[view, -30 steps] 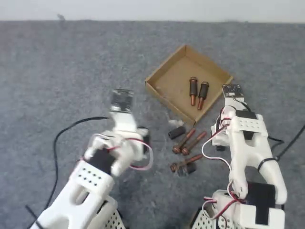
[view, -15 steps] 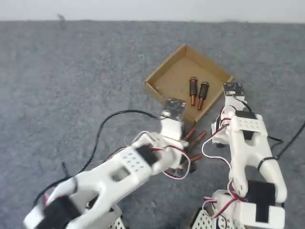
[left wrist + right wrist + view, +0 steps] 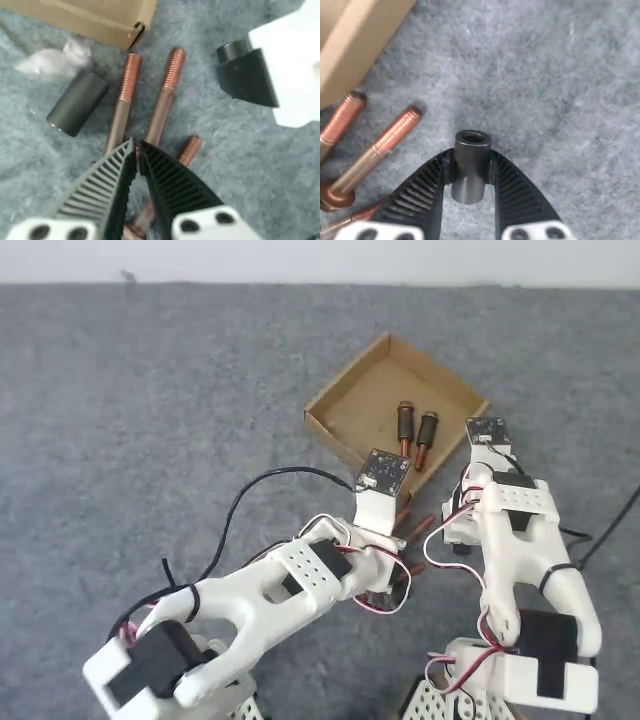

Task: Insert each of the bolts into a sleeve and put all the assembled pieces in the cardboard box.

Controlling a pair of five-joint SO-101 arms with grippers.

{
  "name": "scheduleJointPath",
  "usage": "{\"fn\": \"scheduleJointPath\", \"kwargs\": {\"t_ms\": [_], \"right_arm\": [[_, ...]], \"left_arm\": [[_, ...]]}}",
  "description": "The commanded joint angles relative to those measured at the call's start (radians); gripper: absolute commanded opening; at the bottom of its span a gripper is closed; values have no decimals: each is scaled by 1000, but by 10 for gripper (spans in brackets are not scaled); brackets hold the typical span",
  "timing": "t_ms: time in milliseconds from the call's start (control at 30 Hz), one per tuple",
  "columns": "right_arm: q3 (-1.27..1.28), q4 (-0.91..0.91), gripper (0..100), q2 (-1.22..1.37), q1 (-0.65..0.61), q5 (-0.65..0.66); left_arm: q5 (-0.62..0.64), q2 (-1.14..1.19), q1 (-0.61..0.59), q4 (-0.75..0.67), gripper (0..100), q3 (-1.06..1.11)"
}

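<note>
Your right claw is clamped on a black sleeve. The sleeve is a short matt tube with an open bore at its far end, gripped across its middle just above the grey felt worktop.

Your left claw hangs over the loose bolts. Its ribbed fingers are all but together and have nothing between them.

Under the left claw lie three copper-coloured bolts, each with a smooth shank and a threaded tip:
- The near bolt and the middle bolt lie side by side, tips pointing toward the box corner.
- The third bolt shows its threaded end beside one finger.

From the right wrist you can also see a flanged head on one of the bolts.

A loose sleeve lies on its side just beside the near bolt. It is black and plain, and a tuft of white fluff sits close to it.

The cardboard box sits open and shallow just beyond the bolts. It holds two assembled pieces, one beside the other. Each is a black sleeve with a copper shank sticking out toward the box's near wall.
</note>
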Motion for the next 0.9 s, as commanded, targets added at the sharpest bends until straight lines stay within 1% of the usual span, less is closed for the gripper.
{"fn": "scheduleJointPath", "kwargs": {"t_ms": [0,200,300,367,433,500,533,600,700,867], "right_arm": [[-52,-7,7,-5,5,-3],[-51,-7,7,-5,5,-3],[-51,-7,7,-2,5,-3],[-51,-7,7,-2,5,-3],[-51,-7,7,-2,5,-3],[-51,-7,7,-2,5,-3],[-51,-7,7,-2,5,-3],[-51,-7,7,-2,5,-3],[-51,-7,7,-2,5,-3],[-51,-7,7,-2,5,-3]], "left_arm": [[-87,-9,-25,-21,13,-53],[-100,2,-74,-17,13,-67],[-100,2,-74,-17,15,-67],[-124,2,-71,-15,51,-62],[-164,2,-71,17,118,-68],[-158,2,-71,68,169,-87],[-150,3,-71,84,176,-93],[-144,6,-71,92,177,-99],[-144,71,-71,104,176,-140],[-143,229,-75,249,126,-312]]}}
